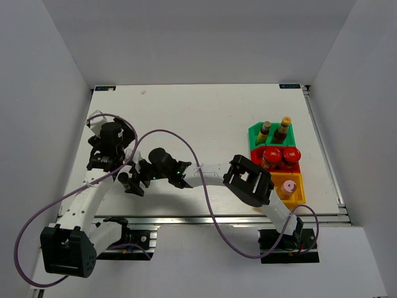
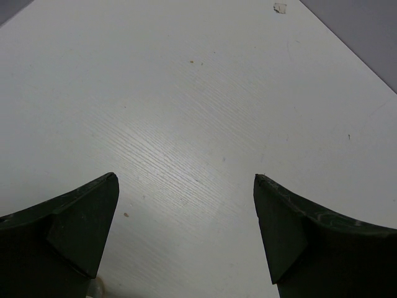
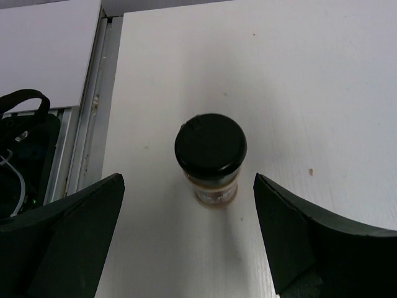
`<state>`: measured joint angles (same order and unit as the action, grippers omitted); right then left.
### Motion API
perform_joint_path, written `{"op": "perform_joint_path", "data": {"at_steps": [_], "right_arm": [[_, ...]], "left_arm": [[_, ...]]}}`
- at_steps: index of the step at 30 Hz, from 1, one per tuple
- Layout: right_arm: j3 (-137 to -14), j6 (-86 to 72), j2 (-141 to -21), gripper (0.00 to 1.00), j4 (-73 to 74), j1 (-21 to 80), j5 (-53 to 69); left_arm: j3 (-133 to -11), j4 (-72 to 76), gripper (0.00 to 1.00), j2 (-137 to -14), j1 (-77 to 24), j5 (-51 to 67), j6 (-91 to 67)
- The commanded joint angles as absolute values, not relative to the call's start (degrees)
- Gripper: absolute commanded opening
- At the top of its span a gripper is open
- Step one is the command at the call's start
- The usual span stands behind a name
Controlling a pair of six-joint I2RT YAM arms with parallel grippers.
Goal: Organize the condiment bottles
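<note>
A thin dark bottle (image 3: pixel 211 162) with a black cap and tan label stands upright on the white table; it also shows in the top view (image 1: pixel 126 182) at the near left. My right gripper (image 3: pixel 187 178) (image 1: pixel 141 176) is open, its fingertips either side of the bottle and not touching it. My left gripper (image 2: pixel 186 177) (image 1: pixel 110 141) is open and empty over bare table. A brown bottle (image 1: pixel 265 131) and a yellow-capped dark bottle (image 1: pixel 285 127) stand in the green bin (image 1: pixel 255 133). Two red-lidded jars (image 1: pixel 272 155) (image 1: pixel 291 154) fill the red bin (image 1: pixel 256 153). A pink-capped bottle (image 1: pixel 288 185) sits in the yellow bin (image 1: pixel 300 194).
The three bins stand in a row at the table's right side. The table's near edge with a metal rail (image 3: pixel 93 118) runs just in front of the dark bottle. A purple cable (image 1: pixel 186 146) loops over the table between the arms.
</note>
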<state>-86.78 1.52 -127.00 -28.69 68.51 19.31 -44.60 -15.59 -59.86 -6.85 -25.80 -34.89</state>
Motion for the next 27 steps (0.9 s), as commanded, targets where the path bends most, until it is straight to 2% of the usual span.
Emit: {"op": "perform_joint_path", "data": {"at_steps": [1,9,12,14,15,18,21,27], "right_arm": [[-91.7,1.7,-128.4,0.89,-29.2,68.6,21.2],[-98.2,1.9,-132.6,0.89,-26.0,68.6,19.2],[-99.7,2.2,-133.4,0.83,-23.8,68.6,18.9],[-100.4,2.0,-133.5,0.73,-22.7,68.7,19.1],[-100.4,2.0,-133.3,0.73,-22.9,68.7,19.1],[-97.7,2.3,-131.8,0.62,-25.6,69.2,18.8],[-96.9,3.3,-130.7,0.48,-25.2,69.6,18.2],[-91.6,3.8,-127.4,0.33,-28.6,69.6,17.7]], "left_arm": [[-44.7,-16.5,0.98,-57.8,-6.5,-29.6,-35.9],[-43.2,-15.5,0.98,-54.7,-6.5,-30.5,-35.8],[-43.5,-15.6,0.98,-55.0,-6.5,-30.1,-35.8],[-43.6,-15.8,0.98,-55.2,-6.5,-29.8,-35.8],[-43.6,-15.8,0.98,-55.1,-6.5,-29.7,-35.8],[-43.2,-15.5,0.98,-54.8,-6.5,-28.9,-35.9],[-43.4,-15.5,0.98,-54.8,-6.5,-28.4,-35.7],[-43.3,-15.5,0.98,-54.1,-6.5,-28.4,-35.9]]}}
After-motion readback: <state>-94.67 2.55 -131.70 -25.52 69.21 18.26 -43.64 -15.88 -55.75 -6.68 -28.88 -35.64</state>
